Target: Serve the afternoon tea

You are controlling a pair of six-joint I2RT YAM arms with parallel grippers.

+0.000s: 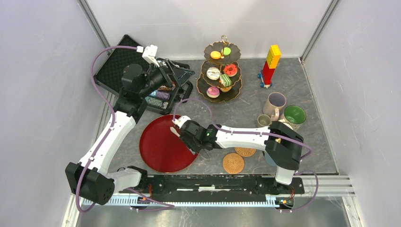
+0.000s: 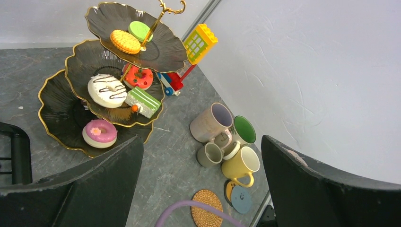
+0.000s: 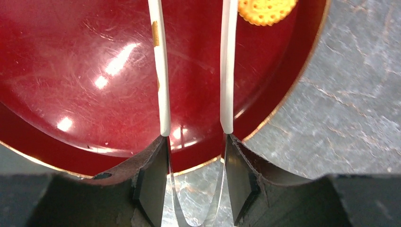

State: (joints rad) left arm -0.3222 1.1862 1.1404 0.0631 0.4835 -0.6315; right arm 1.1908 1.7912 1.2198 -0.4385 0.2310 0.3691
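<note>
Your right gripper [image 3: 194, 179] is clamping a pair of thin metal tongs [image 3: 162, 71]. Its two dark fingers are pressing the narrow blades from outside, and the blades are reaching out over a glossy, scratched round red tray [image 3: 71, 71]. A yellow ridged biscuit [image 3: 267, 9] is lying on that tray near its gold-edged rim. The tray is sitting on the grey tabletop [image 1: 312, 142], nearer the arm bases than the stand and to its left.

The stand [image 1: 202, 86] has three dark scalloped tiers with gold rims.
- **Top tier:** it is carrying a yellow cookie [image 2: 125, 41] and a green macaron [image 2: 140, 30].
- **Middle tier:** it is carrying a white donut [image 2: 107, 90] with chocolate stripes, a red donut [image 2: 139, 76] and a green-and-white cake slice [image 2: 143, 101].
- **Bottom tier:** it is carrying a pink donut [image 2: 99, 132].

Your left gripper [image 2: 201, 156] is hanging to the left of the stand, its fingers spread wide with nothing between them.

To the stand's right and nearer you, four mugs are clustering together: lilac [image 2: 213, 123], green-lined [image 2: 243, 130], small grey [image 2: 209, 153] and yellow [image 2: 241, 163]. Just nearer than these mugs are a woven round coaster [image 2: 206, 208] and a blue coaster [image 2: 241, 198].
</note>
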